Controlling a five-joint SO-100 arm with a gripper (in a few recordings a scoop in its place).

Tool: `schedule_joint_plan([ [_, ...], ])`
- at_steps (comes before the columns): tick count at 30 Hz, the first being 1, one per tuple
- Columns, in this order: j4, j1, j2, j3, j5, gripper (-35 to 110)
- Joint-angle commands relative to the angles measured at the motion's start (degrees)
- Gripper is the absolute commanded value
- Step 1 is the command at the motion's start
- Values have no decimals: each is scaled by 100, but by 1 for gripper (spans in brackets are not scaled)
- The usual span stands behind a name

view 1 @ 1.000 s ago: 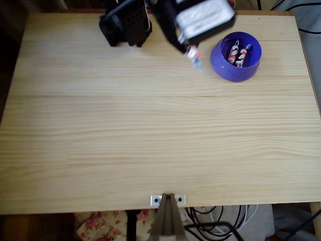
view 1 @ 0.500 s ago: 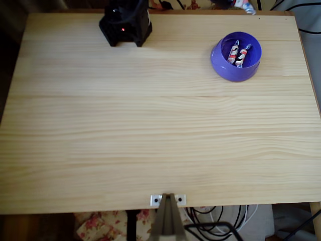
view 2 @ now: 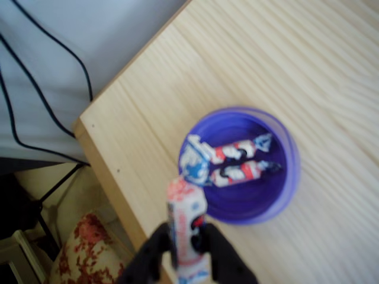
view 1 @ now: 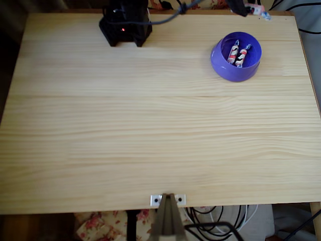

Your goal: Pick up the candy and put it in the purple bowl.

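The purple bowl [view 1: 223, 64] stands near the table's far right corner and holds two red-and-white banded sweets [view 1: 238, 53]. In the overhead view my black gripper [view 1: 248, 8] hangs high at the top edge, beyond the bowl, with the candy [view 1: 260, 10] sticking out of it. In the wrist view the gripper [view 2: 185, 238] is shut on the candy [view 2: 185, 207], a pale peach wrapper with red marks, held upright. The candy hovers beyond the purple bowl [view 2: 284, 177], close to the table's edge.
The arm's black base [view 1: 124, 26] sits at the table's far left. The wooden table [view 1: 150, 130] spreads bare towards the near edge. Black cables [view 2: 41, 89] and a floral cloth [view 2: 80, 248] lie past the table's corner. A metal bracket [view 1: 168, 200] is at the front edge.
The arm swung from just left of the bowl to the far edge behind it, carrying the candy. Since half a second ago the candy shifted slightly right and down.
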Motion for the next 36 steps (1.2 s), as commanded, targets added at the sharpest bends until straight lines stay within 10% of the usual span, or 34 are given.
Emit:
schedule_joint_plan([
  [1,-316,-9,-316,-378,158,-1],
  [36,-677,264,-853,-580,413,18],
])
